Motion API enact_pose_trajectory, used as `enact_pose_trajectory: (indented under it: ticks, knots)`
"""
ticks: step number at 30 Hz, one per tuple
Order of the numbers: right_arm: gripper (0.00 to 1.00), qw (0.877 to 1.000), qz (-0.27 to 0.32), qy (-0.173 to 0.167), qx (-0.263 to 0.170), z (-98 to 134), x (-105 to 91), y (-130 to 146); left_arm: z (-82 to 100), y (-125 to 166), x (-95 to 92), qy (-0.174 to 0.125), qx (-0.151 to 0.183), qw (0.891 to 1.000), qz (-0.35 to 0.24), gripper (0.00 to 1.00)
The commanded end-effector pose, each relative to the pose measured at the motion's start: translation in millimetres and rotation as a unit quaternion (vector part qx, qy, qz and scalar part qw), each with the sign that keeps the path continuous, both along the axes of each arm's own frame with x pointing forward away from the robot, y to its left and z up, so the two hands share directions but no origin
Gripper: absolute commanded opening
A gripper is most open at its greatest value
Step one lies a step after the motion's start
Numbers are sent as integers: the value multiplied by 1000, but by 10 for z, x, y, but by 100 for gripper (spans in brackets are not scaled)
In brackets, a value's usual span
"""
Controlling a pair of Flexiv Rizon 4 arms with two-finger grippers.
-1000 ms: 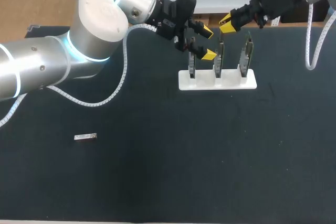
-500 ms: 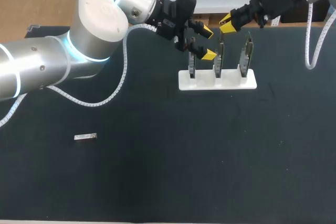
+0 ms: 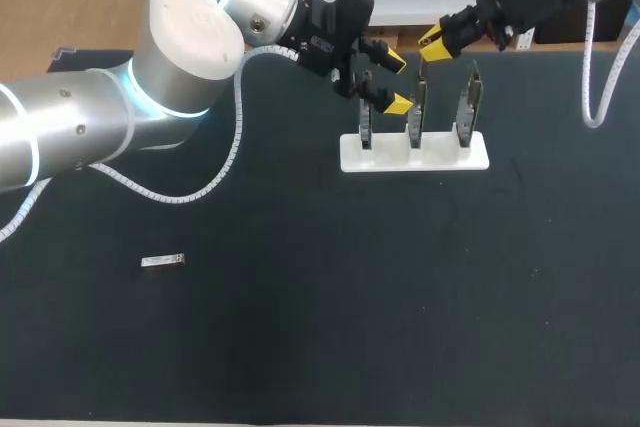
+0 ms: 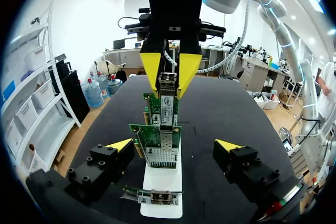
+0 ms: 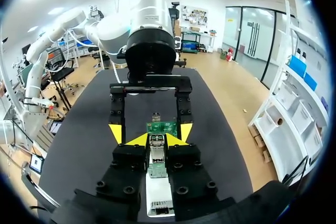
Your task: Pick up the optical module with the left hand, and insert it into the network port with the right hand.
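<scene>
Insertion seems in hand: the right gripper point(image 3: 433, 46) pinches an optical module point(image 4: 167, 84) between its fingers at the middle card point(image 3: 418, 112)'s port above the white stand point(image 3: 413, 152), the left gripper point(image 3: 392, 82) holds its fingers apart just beside that stand, a second module point(image 3: 162, 261) lies on the desk point(image 3: 350, 297) well left of it, and the next move likely calls for a straight push home.

Card stand at the far middle of the counter, module alone at the near left.
A white block stand point(image 3: 440, 155) sits far back on the black counter point(image 3: 320, 327), with three upright green circuit cards point(image 3: 416, 122) in a row on it. The left gripper point(image 3: 398, 82) hangs at the row's left end, fingers point(image 4: 118, 145) spread to either side of it. The right gripper point(image 3: 432, 46) hovers above the middle card, perhaps touching it. A small silver optical module point(image 3: 163, 261) lies flat, well apart to the left.
</scene>
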State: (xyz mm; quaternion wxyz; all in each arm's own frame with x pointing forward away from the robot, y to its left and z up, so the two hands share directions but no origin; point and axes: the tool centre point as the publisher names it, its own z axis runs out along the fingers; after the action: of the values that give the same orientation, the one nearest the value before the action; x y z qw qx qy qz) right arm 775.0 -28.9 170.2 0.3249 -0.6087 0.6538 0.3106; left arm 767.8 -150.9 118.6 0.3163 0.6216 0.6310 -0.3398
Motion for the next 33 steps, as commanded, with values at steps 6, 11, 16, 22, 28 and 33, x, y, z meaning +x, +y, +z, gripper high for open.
enact_pose_trajectory:
  ticks: [6,11,16,22,28,33]
  knots:
    - [0,1000,3,3,1,-16,6,10,4,-8,7,1,2,1000,0,100]
    - [0,1000,3,6,2,-44,8,26,4,-8,7,1,2,1000,0,100]
    - [0,1000,1,9,0,-70,15,22,4,-8,7,1,2,1000,0,100]
    - [0,1000,0,10,-2,-80,16,14,4,-8,7,1,2,1000,0,100]
    - [0,1000,-3,6,0,-53,14,11,4,-8,7,1,2,1000,0,100]
    - [0,1000,-5,-2,0,-20,11,12,4,-8,7,1,2,1000,0,100]
